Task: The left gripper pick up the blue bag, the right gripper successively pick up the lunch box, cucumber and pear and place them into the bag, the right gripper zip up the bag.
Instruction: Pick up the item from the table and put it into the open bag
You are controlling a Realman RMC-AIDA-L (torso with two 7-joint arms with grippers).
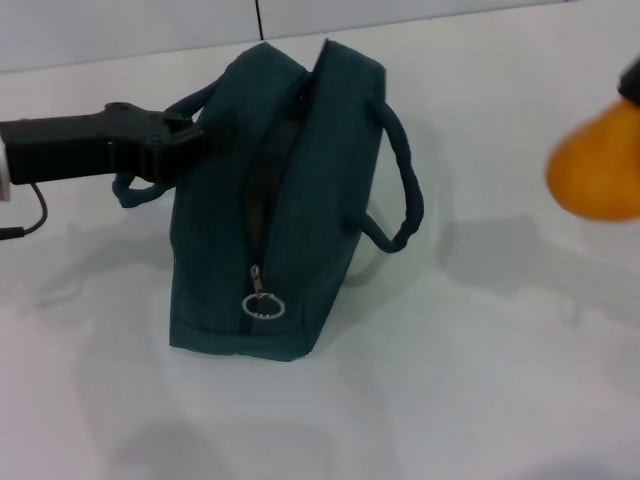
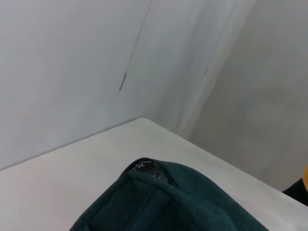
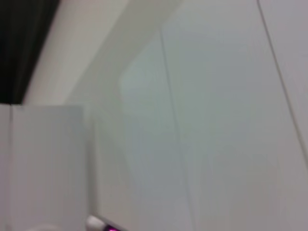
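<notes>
Fingers of the black left gripper [image 1: 190, 143] clamp the left side of the dark teal fabric bag [image 1: 280, 200], standing on the white table [image 1: 480, 380].
The orange-yellow pear [image 1: 597, 165] hangs blurred at the right edge, the right gripper's fingers unseen; best carried over the zipper's gap before release.

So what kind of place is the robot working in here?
Probably a lab or test bench, not a kitchen: a plain white table boxed in by bare white wall panels, with only the blue bag, held by the left gripper, and a pear at the right edge.
</notes>
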